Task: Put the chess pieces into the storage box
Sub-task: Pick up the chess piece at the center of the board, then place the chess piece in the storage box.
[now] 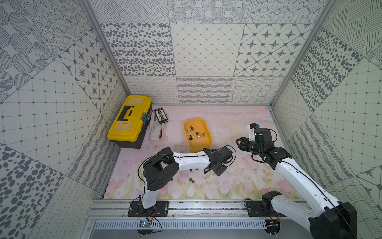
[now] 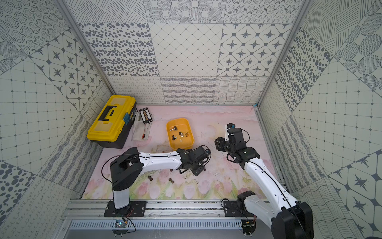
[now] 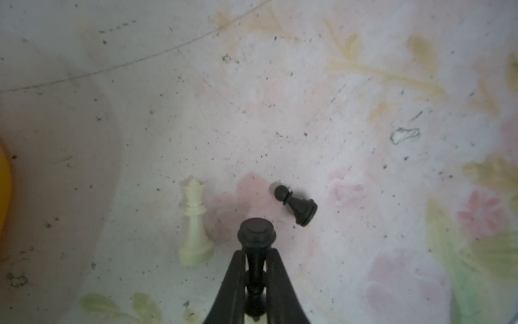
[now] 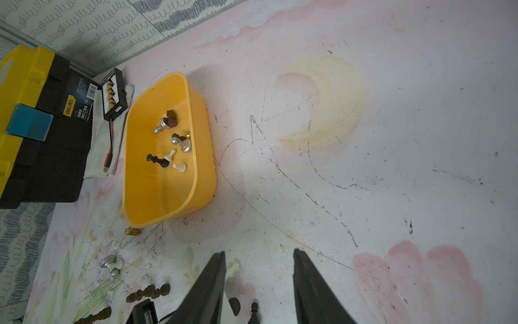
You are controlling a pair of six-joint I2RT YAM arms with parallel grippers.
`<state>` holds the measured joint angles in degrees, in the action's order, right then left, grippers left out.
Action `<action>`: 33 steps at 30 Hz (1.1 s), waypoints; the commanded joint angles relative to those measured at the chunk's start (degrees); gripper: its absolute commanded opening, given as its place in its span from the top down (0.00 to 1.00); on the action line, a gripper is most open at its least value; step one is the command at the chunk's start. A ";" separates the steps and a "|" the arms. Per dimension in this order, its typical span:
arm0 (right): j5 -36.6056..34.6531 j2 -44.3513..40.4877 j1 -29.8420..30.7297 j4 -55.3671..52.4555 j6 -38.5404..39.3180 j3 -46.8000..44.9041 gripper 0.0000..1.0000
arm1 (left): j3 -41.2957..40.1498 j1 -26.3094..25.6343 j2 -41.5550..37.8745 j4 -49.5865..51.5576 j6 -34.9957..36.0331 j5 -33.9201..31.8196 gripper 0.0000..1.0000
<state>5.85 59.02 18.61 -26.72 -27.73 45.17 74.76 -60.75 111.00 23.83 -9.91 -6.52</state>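
The orange storage box (image 1: 201, 144) (image 2: 184, 143) sits mid-mat and holds several chess pieces (image 4: 168, 140) in silver, black and white. Just in front of its near corner, my left gripper (image 3: 255, 269) (image 1: 216, 168) is shut on the stem of a black chess piece (image 3: 255, 228), base pointing outward. Beneath it on the mat lie a white queen (image 3: 194, 227) and a black pawn (image 3: 297, 203). More brown pieces (image 2: 150, 178) (image 1: 191, 180) are scattered towards the front. My right gripper (image 4: 259, 261) (image 1: 239, 143) hovers open and empty, to the right of the box.
A yellow-and-black toolbox (image 1: 129, 120) stands at the back left, beside a small black case (image 1: 161, 114) on a white cloth. Patterned walls enclose the mat on three sides. A metal rail (image 1: 196, 207) with both arm bases runs along the front.
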 commanded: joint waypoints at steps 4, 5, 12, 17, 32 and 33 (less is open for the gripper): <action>1.33 0.64 -0.16 2.36 -0.36 -0.16 0.54 | 2.19 0.52 -4.13 0.51 1.39 -2.88 1.00; 1.68 0.83 -0.19 2.45 -0.40 -0.28 0.54 | 2.02 0.70 -5.27 0.30 1.28 -2.79 1.00; 1.65 -0.39 -0.16 2.37 -0.27 -0.84 0.53 | 2.59 7.25 -12.45 0.00 -1.88 1.13 1.00; 1.68 0.65 -0.15 3.14 -0.31 -1.44 0.53 | 5.94 16.02 -12.48 4.20 -1.87 1.99 1.00; 5.05 6.11 -0.15 2.70 0.28 1.01 0.53 | 33.78 33.95 13.58 10.82 0.30 2.42 0.99; 5.83 6.63 -0.15 2.68 0.28 1.03 0.52 | 36.08 34.32 15.77 11.71 0.32 2.50 0.97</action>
<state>10.09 64.49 18.61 -25.45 -27.92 44.36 103.57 -28.86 120.09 31.35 -10.48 -5.58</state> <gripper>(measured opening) 0.474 0.163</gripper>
